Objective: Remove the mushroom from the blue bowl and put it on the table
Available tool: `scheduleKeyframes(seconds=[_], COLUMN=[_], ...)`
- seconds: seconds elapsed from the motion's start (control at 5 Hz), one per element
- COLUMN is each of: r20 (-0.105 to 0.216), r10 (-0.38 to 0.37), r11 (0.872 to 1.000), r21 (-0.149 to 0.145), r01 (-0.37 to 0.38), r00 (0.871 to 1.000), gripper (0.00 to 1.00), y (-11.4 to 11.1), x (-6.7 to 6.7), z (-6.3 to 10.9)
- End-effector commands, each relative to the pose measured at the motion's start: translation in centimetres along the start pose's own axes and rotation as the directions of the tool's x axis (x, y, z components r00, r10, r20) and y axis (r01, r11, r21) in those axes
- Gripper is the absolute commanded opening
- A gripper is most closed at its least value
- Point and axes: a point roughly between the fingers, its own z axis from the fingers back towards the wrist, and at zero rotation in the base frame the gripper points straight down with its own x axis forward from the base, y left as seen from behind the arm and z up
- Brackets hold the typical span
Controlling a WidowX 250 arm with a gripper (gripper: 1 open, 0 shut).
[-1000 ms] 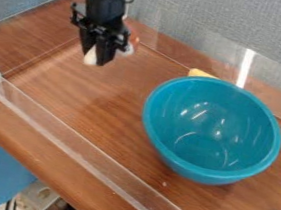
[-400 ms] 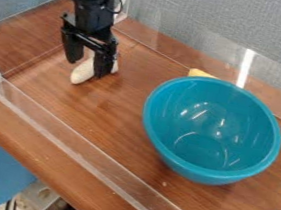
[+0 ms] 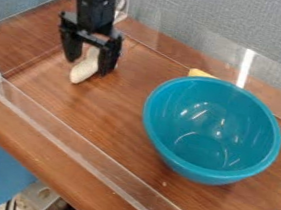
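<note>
A black robot arm reached straight down into the upper left of the frame, its gripper (image 3: pixel 87 58) pointing at the table (image 3: pixel 88 108) with the wrist held vertical above it. The 2 dark fingers (image 3: pixel 65 47) stood spread apart, released, 1 on either side of the mushroom (image 3: pixel 82 71) and clenching nothing. The mushroom lay on the brown wood-grain surface between and just below the fingertips, its cream-white stem toward the lower left; its cap was hard to make out behind the right-hand finger. Whether either finger touched the toy could not be told from this view.

The blue bowl (image 3: pixel 212 129) sat well apart from the mushroom, in the right half of the frame, upright, its glossy teal interior showing only reflections. A yellow object (image 3: pixel 204 75) peeked out just behind the bowl's far rim, near the back of the table. Low clear acrylic walls (image 3: pixel 58 129) edged the tabletop, the nearest 1 running diagonally from the left edge toward the lower right. A grey-blue backdrop filled the top of the frame behind the arm.
</note>
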Motion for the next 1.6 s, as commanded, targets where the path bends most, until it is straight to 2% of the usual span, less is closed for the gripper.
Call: scheduleKeyframes(seconds=[0.0,0.2,0.4,0.8,1.0,1.4], r20=[0.106,0.126,0.129,0.138,0.128,0.109], r10=[-0.002,-0.060,-0.107,-0.189,-0.216,-0.279], r11=[1.000,0.998,0.994,0.982,0.976,0.960], r21=[0.029,0.026,0.026,0.035,0.033,0.034], r01=[-0.001,0.057,0.104,0.186,0.214,0.277], r00=[0.994,0.990,0.986,0.972,0.968,0.954], gripper=[1.00,1.00,1.00,1.00,1.00,1.00], y=[-1.3,-1.8,-1.5,-1.8,-2.1,-3.5], x=[1.0,0.8,0.6,2.9,3.7,3.2], z=[5.2,6.3,6.7,6.2,5.7,5.4])
